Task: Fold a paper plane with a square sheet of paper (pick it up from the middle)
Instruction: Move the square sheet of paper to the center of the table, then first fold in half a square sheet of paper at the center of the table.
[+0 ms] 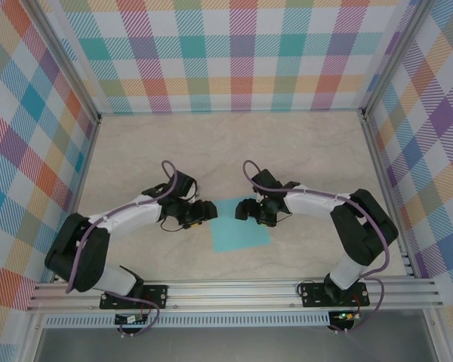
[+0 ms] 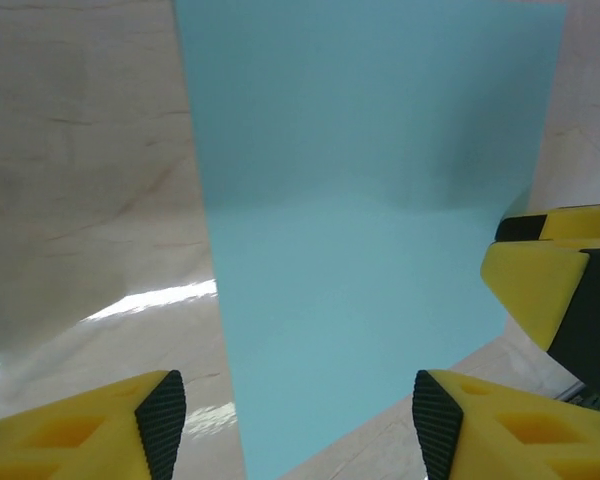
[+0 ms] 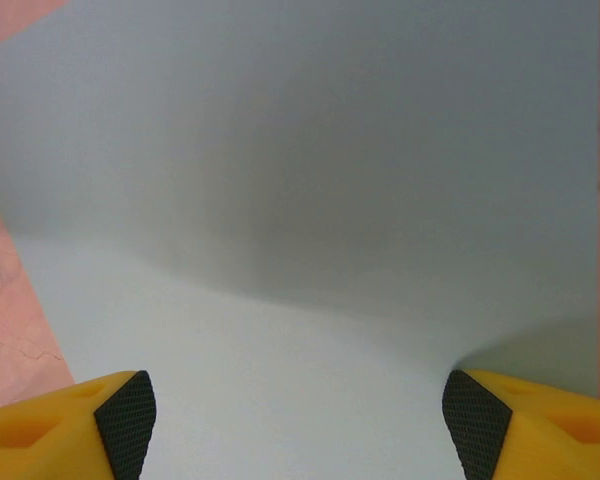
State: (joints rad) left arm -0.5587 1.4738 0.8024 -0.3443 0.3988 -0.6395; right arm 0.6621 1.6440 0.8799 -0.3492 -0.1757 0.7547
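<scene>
Left pincer (image 1: 209,210) faces the flat square sheet of paper (image 1: 240,230), edges slightly skewed.

You see square sheet of paper (image 1: 240,226): 1 plain turquoise-cyan sheet, unmarked, corners sharp. Lies flat on tabletop (image 1: 211,143), unfolded, in near central part, turned slightly against table edges. Far edge partly hidden from above. Left wrist view gives you square sheet of paper (image 2: 370,200) as long cyan panel running away, darker shade across far half. Right wrist view: square sheet of paper (image 3: 310,200) reads pale grey-white, soft curved shadow across middle.
</scene>
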